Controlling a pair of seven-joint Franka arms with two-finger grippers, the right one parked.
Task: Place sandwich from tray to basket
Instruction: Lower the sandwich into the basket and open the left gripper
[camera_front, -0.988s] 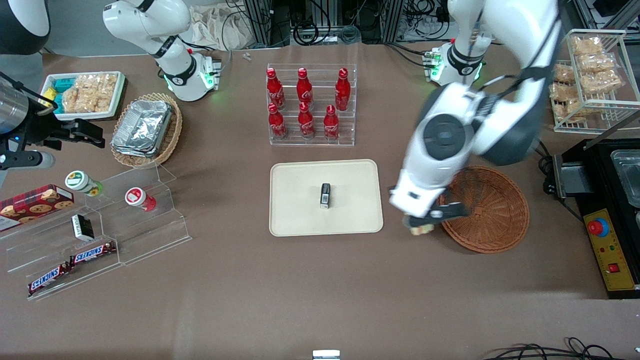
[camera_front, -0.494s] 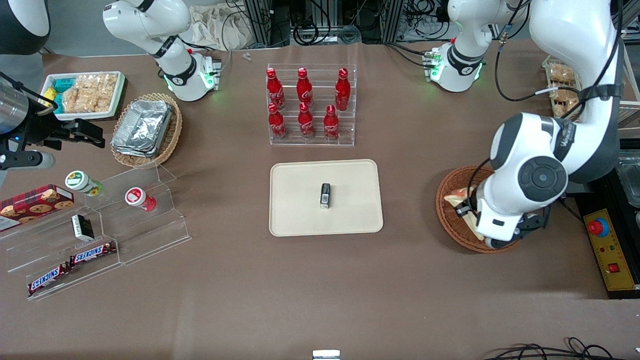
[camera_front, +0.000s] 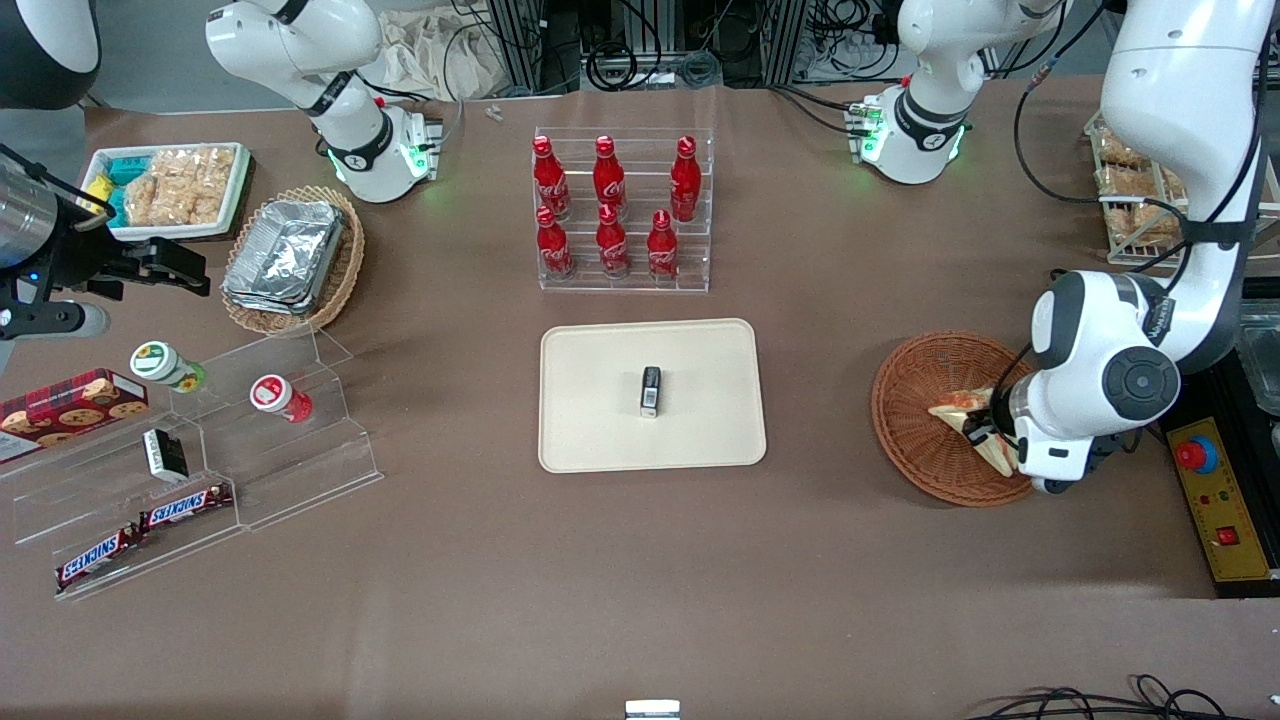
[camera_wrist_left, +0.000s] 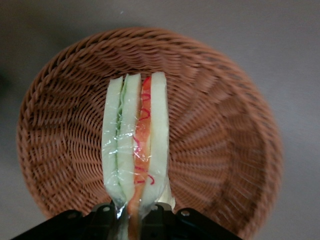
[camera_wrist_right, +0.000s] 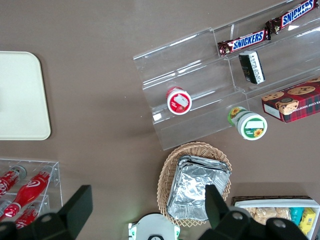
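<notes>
Over the basket (camera_wrist_left: 215, 135), the gripper (camera_wrist_left: 133, 211), clasping the sandwich (camera_wrist_left: 129, 145) by one end, should lower it gently until supported, then release.

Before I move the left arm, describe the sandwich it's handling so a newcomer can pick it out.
Toward the working arm's end of the table, beside the cream tray, is a round brown basket. The left gripper is over it, jaws shut on one end of a clear-wrapped sandwich: white bread, green and orange-red filling. Other wrapped packs, farther from the front camera, aren't gripped.
</notes>
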